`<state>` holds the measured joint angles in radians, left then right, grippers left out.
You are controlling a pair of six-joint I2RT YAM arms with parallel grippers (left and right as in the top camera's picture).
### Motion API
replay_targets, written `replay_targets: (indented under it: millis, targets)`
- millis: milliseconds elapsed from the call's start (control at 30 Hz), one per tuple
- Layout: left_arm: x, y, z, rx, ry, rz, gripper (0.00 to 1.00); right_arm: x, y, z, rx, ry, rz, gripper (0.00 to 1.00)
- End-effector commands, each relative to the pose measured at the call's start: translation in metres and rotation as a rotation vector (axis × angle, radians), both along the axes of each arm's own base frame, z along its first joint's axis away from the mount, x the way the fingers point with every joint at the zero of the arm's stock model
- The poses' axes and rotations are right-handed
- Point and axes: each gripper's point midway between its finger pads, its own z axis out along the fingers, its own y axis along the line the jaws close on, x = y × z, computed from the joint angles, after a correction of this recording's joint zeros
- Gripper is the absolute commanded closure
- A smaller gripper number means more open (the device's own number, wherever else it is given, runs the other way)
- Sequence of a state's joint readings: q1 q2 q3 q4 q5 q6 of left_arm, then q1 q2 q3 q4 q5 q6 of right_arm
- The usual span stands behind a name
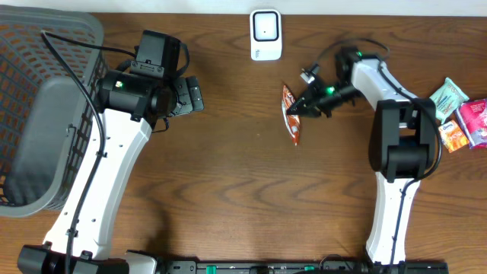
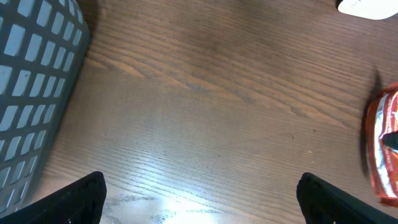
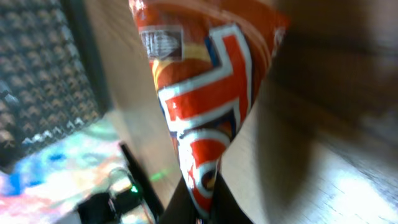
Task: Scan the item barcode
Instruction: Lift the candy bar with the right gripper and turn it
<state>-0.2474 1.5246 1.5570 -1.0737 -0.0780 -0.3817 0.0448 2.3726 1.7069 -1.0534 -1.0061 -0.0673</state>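
A red, orange and white snack packet (image 1: pixel 291 114) is pinched at its narrow end by my right gripper (image 1: pixel 306 105), which is shut on it. In the right wrist view the packet (image 3: pixel 205 93) fans out from the gripper (image 3: pixel 202 208), and a small barcode label (image 3: pixel 161 42) shows near its wide end. The white scanner (image 1: pixel 265 34) lies at the table's back edge, up and left of the packet. My left gripper (image 1: pixel 190 97) hovers open over bare wood, with nothing between its fingers (image 2: pixel 74 199). At the right edge of the left wrist view the packet (image 2: pixel 382 146) shows.
A grey mesh basket (image 1: pixel 46 106) fills the left side, close to the left arm. More snack packets lie at the far right: a teal one (image 1: pixel 449 95), a pink one (image 1: pixel 475 122) and an orange one (image 1: pixel 454 137).
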Motion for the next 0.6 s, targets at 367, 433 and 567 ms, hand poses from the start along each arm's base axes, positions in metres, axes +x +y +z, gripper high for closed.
replay_targets:
  millis: [367,433,567]
  targets:
    - [-0.001,0.003,0.0,0.011,0.0,0.004,0.02,-0.012,-0.119,0.004,-0.249,0.151,-0.225,0.68]
    - [-0.001,0.003,0.0,0.011,0.0,0.004,0.02,-0.011,-0.121,0.022,-0.315,0.096,-0.212,0.68]
    - [-0.001,0.003,0.0,0.011,0.0,0.004,0.02,-0.01,-0.093,0.066,-0.352,-0.051,-0.148,0.74]
